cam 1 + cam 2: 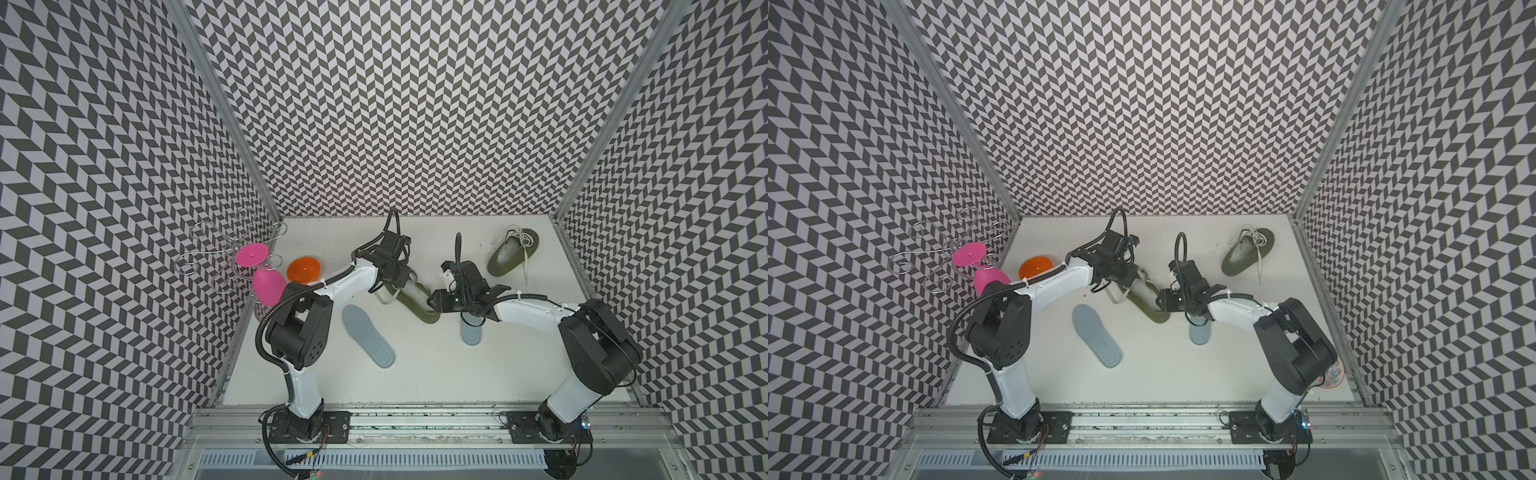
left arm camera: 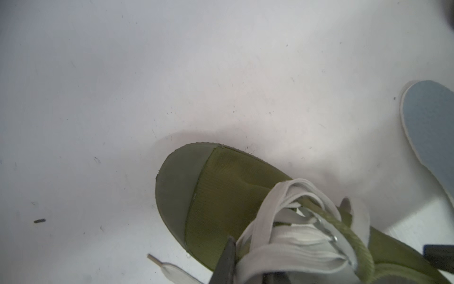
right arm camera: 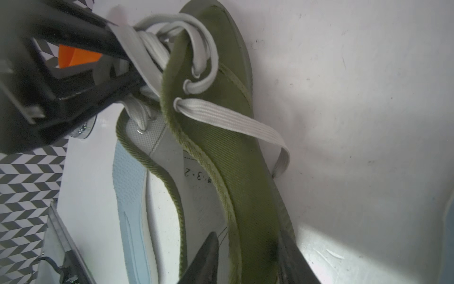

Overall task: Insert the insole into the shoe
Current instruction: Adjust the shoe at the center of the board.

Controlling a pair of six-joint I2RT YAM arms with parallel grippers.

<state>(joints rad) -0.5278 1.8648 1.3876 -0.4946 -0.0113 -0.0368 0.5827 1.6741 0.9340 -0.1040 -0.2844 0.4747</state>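
Right wrist view: the shoe [image 3: 233,159] is lying mid-table, with the right gripper [image 3: 248,238] standing part-open astride its heel-side wall. Whether it is pinching, I cannot tell. The left gripper [image 3: 132,61] is opening slightly at the laces and tongue. The insole [image 1: 368,334] is lying flat near the shoe, not touching, with bare table [image 1: 415,374] spreading toward the front edge. A second insole [image 1: 471,332] is showing under the right arm, and a second shoe [image 1: 513,253] is sitting well apart by the back-right corner.

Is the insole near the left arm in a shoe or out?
Out: the insole lies flat on the table, apart from the shoe.
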